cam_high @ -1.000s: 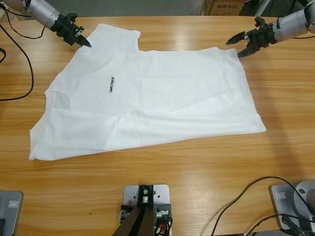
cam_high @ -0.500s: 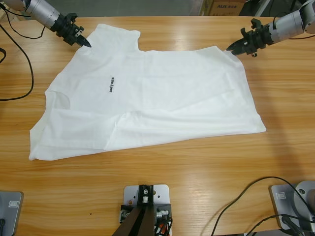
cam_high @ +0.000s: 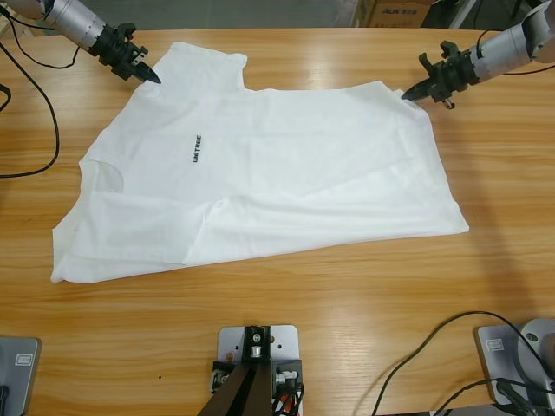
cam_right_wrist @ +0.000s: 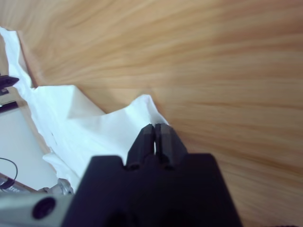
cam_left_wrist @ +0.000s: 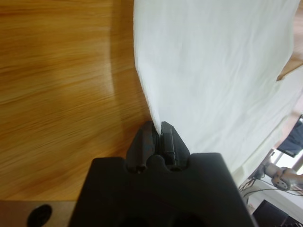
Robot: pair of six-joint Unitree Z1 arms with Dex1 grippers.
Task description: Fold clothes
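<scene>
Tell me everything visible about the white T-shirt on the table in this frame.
The T-shirt is plain white, thin cotton by its look, short-sleeved, with a small dark line of text on the chest. It lies flat on the wooden table with its near side and sleeve folded in over the body, lightly creased, neck toward the picture's left. The left gripper is shut on its edge at the upper left; the right gripper is shut on its upper right corner.

Bright, even overhead light in the high view; the wooden surface [cam_high: 347, 295] shows soft sheen toward 12 o'clock and the white T-shirt [cam_high: 260, 173] is near blown out, with faint grey fold shadows only. Soft short shadows fall under the arms at 10 and 2 o'clock. Both wrist views are softly blurred up close, the black gripper bodies at 6 o'clock dark and featureless, wood grain smeared, background at the corners out of focus.
</scene>
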